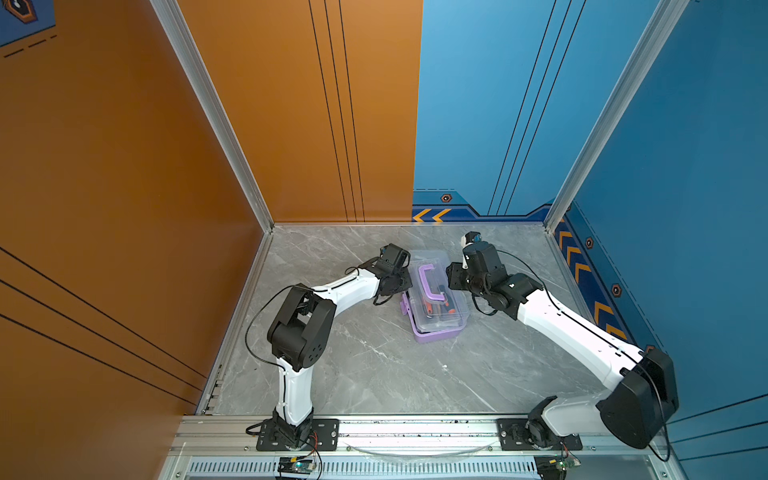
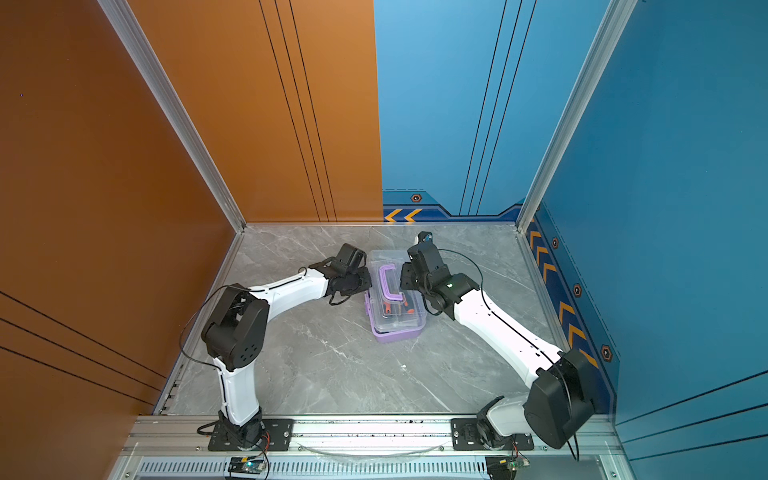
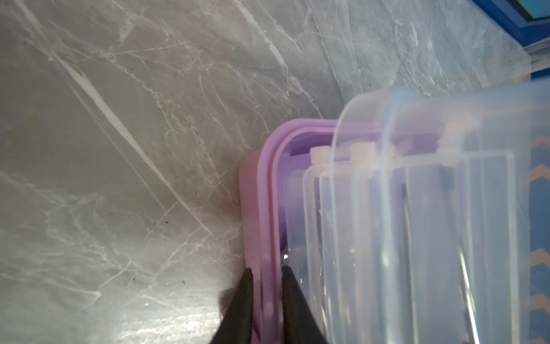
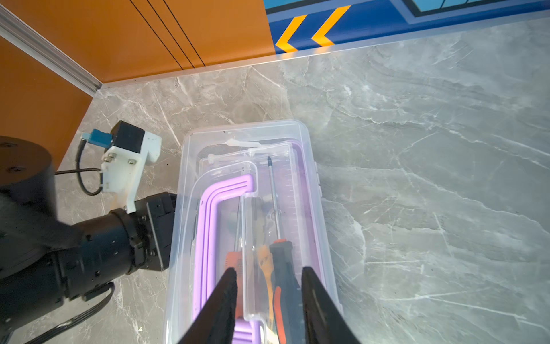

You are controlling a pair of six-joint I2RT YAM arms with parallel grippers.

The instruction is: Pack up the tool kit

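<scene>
The tool kit (image 1: pixel 436 301) (image 2: pixel 397 305), a lilac case with a clear lid and a purple handle (image 4: pixel 214 214), lies mid-table. Through the lid show a black-and-orange screwdriver (image 4: pixel 282 268), a red handle (image 4: pixel 233 259) and yellow-handled pliers (image 4: pixel 265 259). My left gripper (image 1: pixel 405 282) (image 3: pixel 266 269) is at the case's left side, jaws slightly apart, astride the lilac rim (image 3: pixel 269 208). There the lid's corner stands off the rim. My right gripper (image 1: pixel 451 280) (image 4: pixel 269 269) hangs open over the lid, nothing between its fingers.
The grey marble table (image 1: pixel 374 374) is walled by an orange panel (image 1: pixel 124 166) on the left and blue panels (image 1: pixel 685 208) at the back and right. An aluminium rail (image 1: pixel 415 430) carrying both arm bases runs along the front edge.
</scene>
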